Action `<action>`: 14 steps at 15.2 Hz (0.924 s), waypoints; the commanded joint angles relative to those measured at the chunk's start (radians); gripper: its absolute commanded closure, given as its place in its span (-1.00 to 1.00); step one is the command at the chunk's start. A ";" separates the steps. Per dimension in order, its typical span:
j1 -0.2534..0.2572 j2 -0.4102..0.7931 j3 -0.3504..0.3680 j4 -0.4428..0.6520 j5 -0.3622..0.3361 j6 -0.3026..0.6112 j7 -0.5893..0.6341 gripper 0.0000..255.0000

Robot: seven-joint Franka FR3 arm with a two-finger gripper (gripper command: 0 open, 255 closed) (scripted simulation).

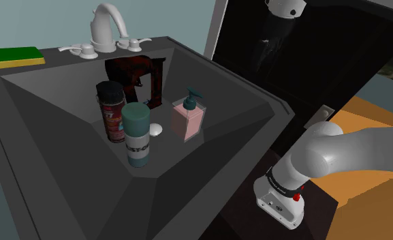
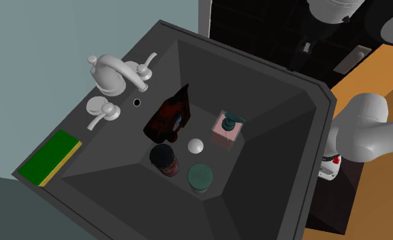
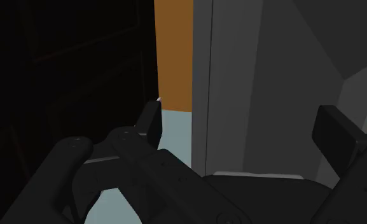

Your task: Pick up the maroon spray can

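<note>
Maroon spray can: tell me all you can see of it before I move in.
The maroon spray can stands upright on the floor of the dark sink. It has a black cap and a dark red body with a printed label. A teal-capped can stands close beside it; whether they touch cannot be told. Nothing grips it.
</note>
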 commanded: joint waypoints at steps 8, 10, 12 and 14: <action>0.018 0.072 0.154 0.029 0.126 0.039 0.228 -1.00; 0.020 0.104 0.198 0.048 0.156 0.054 0.293 -1.00; 0.021 0.141 0.243 0.073 0.183 0.070 0.358 -1.00; 0.019 0.183 0.287 0.103 0.205 0.087 0.422 -1.00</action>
